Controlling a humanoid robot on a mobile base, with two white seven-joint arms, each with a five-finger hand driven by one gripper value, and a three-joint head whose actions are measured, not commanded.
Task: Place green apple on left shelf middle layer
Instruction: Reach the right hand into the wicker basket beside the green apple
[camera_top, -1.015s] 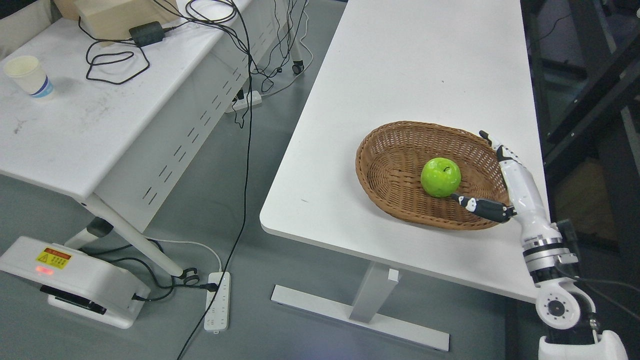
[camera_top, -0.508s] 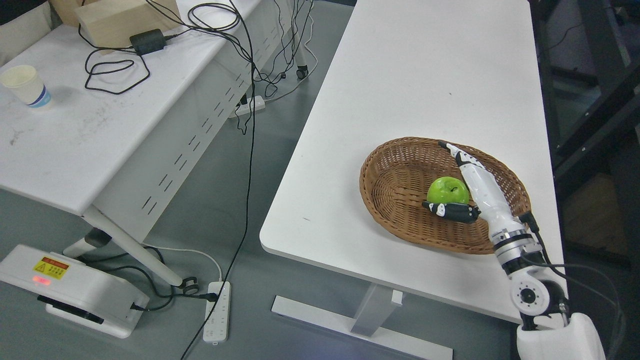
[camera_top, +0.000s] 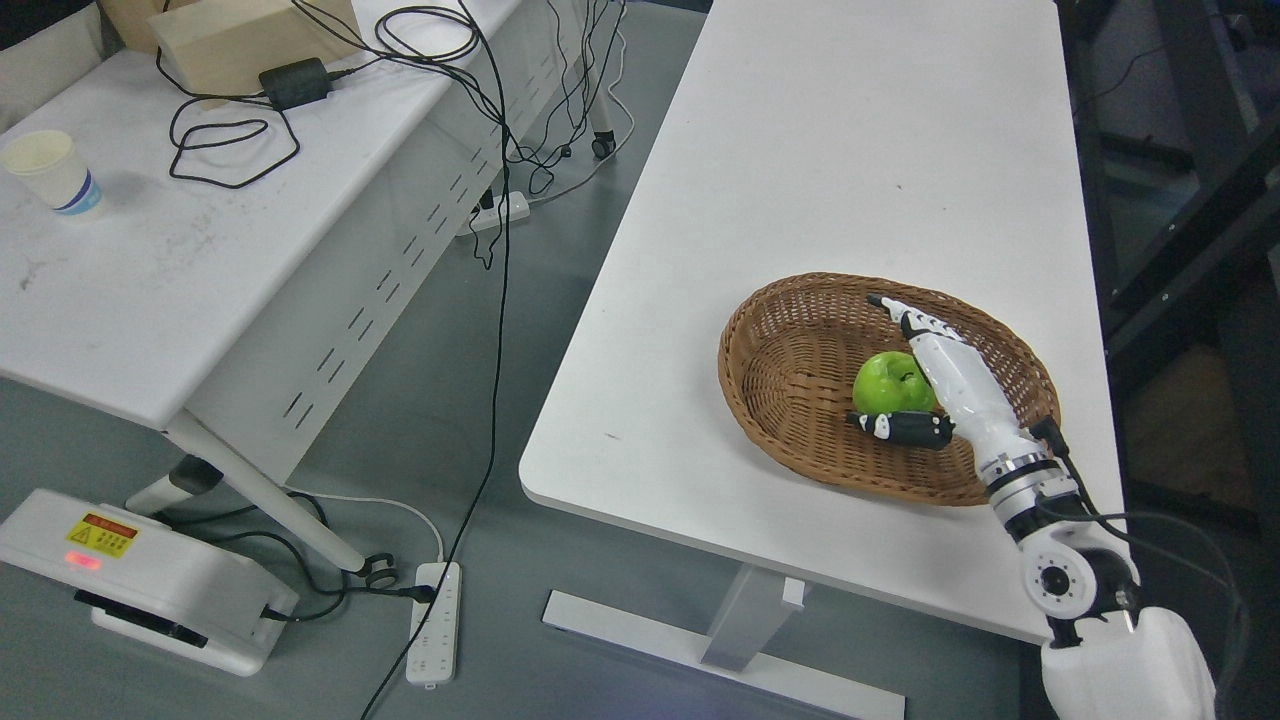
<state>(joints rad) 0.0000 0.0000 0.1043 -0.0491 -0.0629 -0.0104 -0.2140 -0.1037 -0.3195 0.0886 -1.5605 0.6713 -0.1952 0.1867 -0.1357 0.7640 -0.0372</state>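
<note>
Wicker basket (camera_top: 790, 365) at your frame's centre right holds the green apple (camera_top: 885, 383); your right hand (camera_top: 925, 375) cups it, fingers spread, not clenched.

Wicker basket (camera_top: 790, 360) on white worktop (camera_top: 820, 160), under the robot hand (camera_top: 905, 375). Far left of it: second worktop (camera_top: 150, 290) with paper cup (camera_top: 50, 170), black cables (camera_top: 230, 130), wooden box (camera_top: 240, 35). Power strip (camera_top: 435, 622) on floor.

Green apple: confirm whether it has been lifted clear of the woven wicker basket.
No, the round green apple sits inside the brown woven wicker basket, with the right hand beside it.
</note>
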